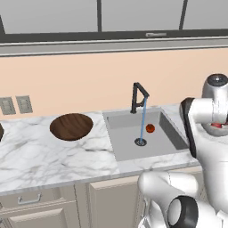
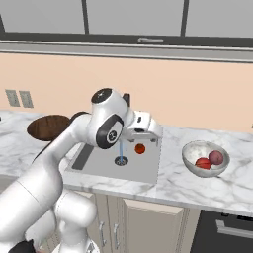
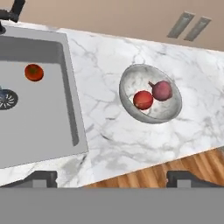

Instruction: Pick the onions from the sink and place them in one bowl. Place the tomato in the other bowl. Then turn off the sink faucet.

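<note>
- Both onions lie in the pale bowl (image 3: 151, 94): the red onion (image 3: 142, 99) and the mauve-pink onion (image 3: 162, 90) touch each other, and the same pair shows in the right base view.
- The pale bowl stands on the marble counter (image 3: 109, 127), well apart from the sink (image 3: 43, 122) and off its rim on the side away from the wooden bowl.
- The tomato (image 3: 34, 72) rests on the sink floor, near the round drain (image 3: 6, 99) and apart from it, between the drain and the sink's back wall.
- The faucet (image 1: 138, 95) rises at the back rim of the sink; a thin blue stream of water (image 1: 143, 120) falls from its spout onto the drain.
- The wooden bowl (image 1: 71, 126) sits on the counter beside the sink, on the side opposite the pale bowl, holding nothing.
- The arm bends over the sink, its hand level above the sink's near right part and looking down on the counter between sink and pale bowl.
- The gripper (image 3: 112, 178) holds nothing; its two dark tips stand wide apart, jaws spread.
- Two wall outlets (image 1: 15, 105) sit on the wall beyond the wooden bowl from the sink.
</note>
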Available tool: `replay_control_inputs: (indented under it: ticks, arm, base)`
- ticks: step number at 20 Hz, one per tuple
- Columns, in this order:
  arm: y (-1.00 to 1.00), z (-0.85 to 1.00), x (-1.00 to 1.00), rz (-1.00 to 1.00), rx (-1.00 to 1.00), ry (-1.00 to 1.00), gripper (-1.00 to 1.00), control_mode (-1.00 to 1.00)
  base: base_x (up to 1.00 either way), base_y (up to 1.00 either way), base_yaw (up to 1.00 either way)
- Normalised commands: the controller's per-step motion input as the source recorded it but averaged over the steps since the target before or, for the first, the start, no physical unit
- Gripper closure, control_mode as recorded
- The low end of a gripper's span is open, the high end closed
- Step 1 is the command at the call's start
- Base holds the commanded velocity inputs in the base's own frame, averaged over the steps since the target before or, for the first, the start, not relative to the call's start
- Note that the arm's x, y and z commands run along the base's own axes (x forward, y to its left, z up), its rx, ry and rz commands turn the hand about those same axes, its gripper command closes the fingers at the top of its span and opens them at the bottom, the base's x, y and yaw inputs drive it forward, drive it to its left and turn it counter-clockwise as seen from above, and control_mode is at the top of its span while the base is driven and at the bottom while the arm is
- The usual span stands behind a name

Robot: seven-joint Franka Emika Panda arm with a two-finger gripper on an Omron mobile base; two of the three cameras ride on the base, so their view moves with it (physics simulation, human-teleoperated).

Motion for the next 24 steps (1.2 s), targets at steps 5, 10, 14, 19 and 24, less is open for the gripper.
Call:
replay_control_inputs:
  ticks: [5,10,14,19,24]
  arm:
    - [0.32,0.03,-0.15,0.53,0.0,0.15,-1.0,-1.0]
    - [0.53,-0.01,0.32,0.45,0.0,0.12,-1.0,-1.0]
    - [0.47,-0.24,0.63,0.11,-0.02,0.01,-1.0,-1.0]
    - [0.33,-0.64,0.5,0.0,-0.01,0.0,-1.0,-1.0]
    - [0.27,-0.83,0.52,0.0,0.0,-0.01,-1.0,-1.0]
  base:
    - [0.0,0.0,0.0]
    - [0.0,0.0,0.0]
    - [0.0,0.0,0.0]
    - [0.0,0.0,0.0]
    - [0.0,0.0,0.0]
